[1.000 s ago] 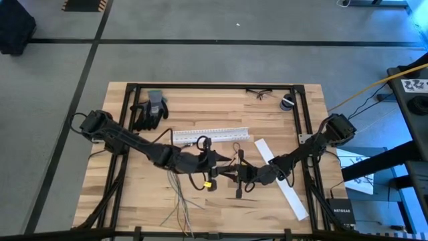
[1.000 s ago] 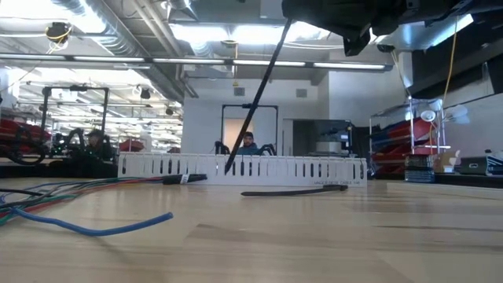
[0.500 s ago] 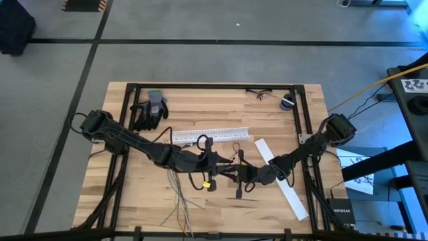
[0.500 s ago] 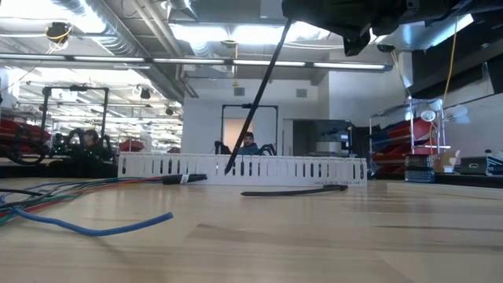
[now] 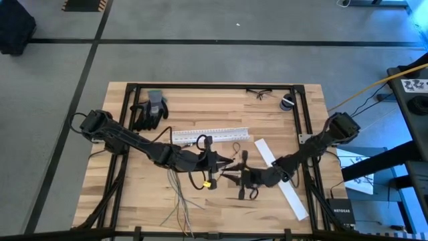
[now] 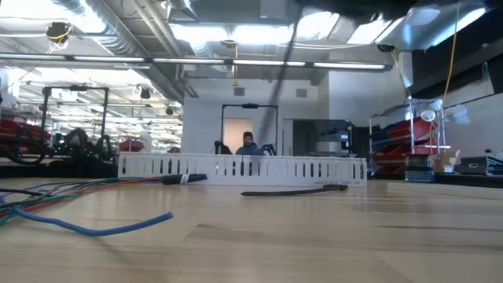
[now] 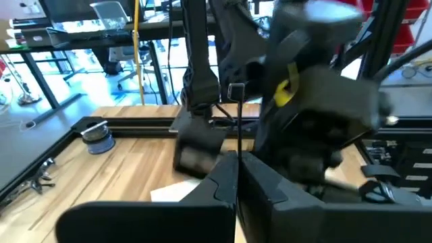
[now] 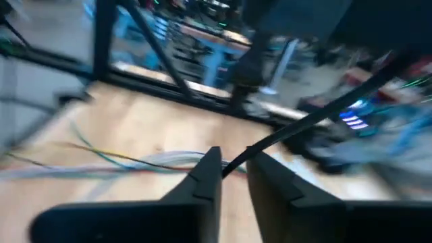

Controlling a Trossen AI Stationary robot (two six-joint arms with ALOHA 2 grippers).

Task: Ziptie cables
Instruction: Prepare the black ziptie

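ziptie [image 7: 238, 128] upright, pinched in left claw [image 7: 237, 177]

The wooden table [image 5: 134, 194] carries several things. A white slotted channel [image 5: 210, 134] lies near the middle of the table, a little toward its far edge. Left of the channel, near the far left corner, lies a pair of dark work gloves [image 5: 150, 110]. Right of the channel, a flat white strip [image 5: 281, 177] lies at a slant. Beyond the channel, at the far edge, lie safety glasses [image 5: 258, 94] and beside them a small roll of tape [image 5: 288, 102]. In the low view, a person [image 6: 248, 143] shows behind the channel, in the room.
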